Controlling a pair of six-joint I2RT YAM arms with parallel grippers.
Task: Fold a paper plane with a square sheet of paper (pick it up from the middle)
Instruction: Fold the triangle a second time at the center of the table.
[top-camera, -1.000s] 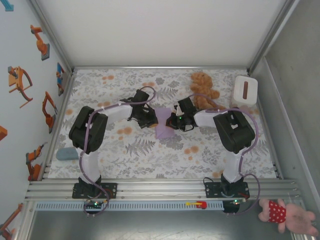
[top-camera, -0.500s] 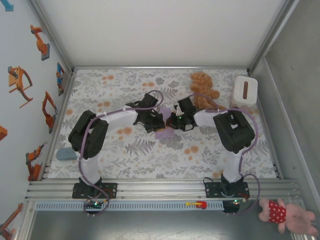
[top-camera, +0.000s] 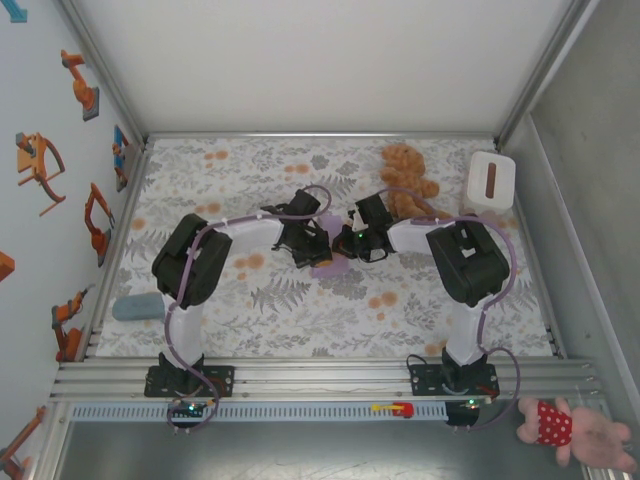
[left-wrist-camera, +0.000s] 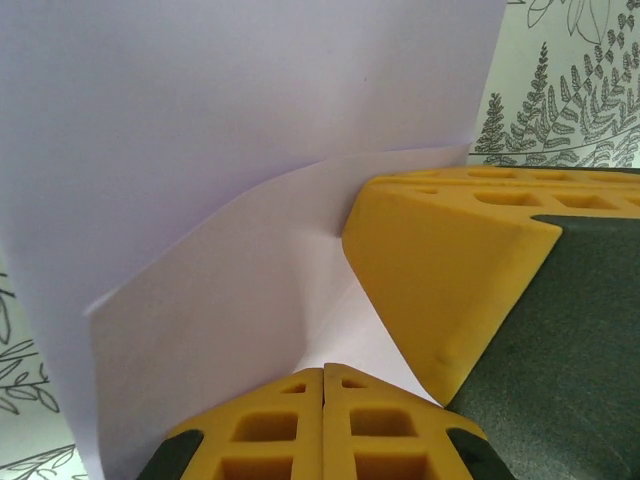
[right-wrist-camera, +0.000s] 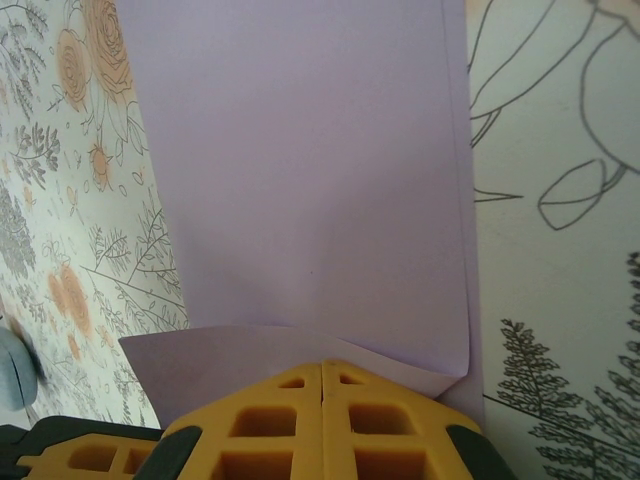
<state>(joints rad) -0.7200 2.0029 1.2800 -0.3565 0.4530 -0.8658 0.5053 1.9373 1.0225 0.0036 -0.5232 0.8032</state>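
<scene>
The lavender square sheet of paper (top-camera: 326, 266) lies mid-table, partly folded, between my two grippers. My left gripper (top-camera: 317, 245) is shut, its tips (left-wrist-camera: 323, 372) against the paper (left-wrist-camera: 200, 150), where a raised flap curls over the flat part. My right gripper (top-camera: 347, 243) is shut too, its tips (right-wrist-camera: 321, 365) resting on a flap of the sheet (right-wrist-camera: 300, 180) that folds over at the right edge. One yellow finger of the right gripper (left-wrist-camera: 440, 280) lies on the paper just beside the left tips. No paper shows between either pair of jaws.
A brown teddy bear (top-camera: 405, 175) sits just behind the right gripper and a white box (top-camera: 490, 180) stands at the back right. A grey-blue object (top-camera: 137, 307) lies at the left edge of the floral table (top-camera: 300, 320). A pink toy (top-camera: 575, 430) lies off the table.
My left arm swung right onto the paper, meeting the right gripper and covering more of the sheet. Its jaws closed the last bit. The right arm stayed put.
</scene>
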